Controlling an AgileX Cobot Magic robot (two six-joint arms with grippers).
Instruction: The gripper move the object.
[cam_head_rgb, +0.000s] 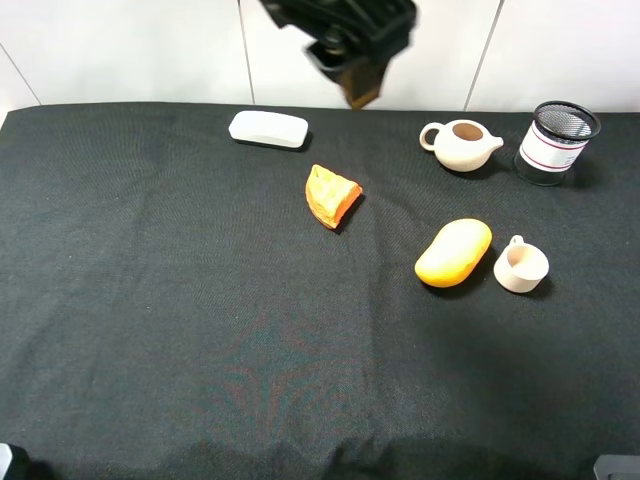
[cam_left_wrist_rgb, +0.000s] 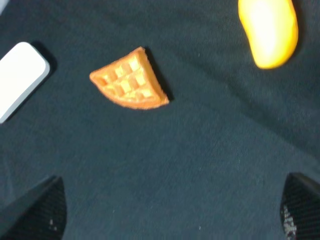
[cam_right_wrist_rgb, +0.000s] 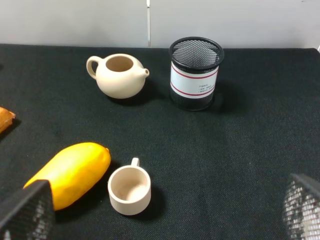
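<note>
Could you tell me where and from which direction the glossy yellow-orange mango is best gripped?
Probably from above, fingers closing across the narrow middle of the glossy yellow-orange mango. It lies flat on the black cloth, long axis diagonal. The small beige cup sits close beside one end, so gripping the middle keeps clear of it.

High view overlooks table (cam_head_rgb: 120, 300), wrist views share mango (cam_left_wrist_rgb: 268, 31)

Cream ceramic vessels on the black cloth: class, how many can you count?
2: a lidless teapot at the back beside the mesh pen holder, and a small cup next to the mango.
</note>
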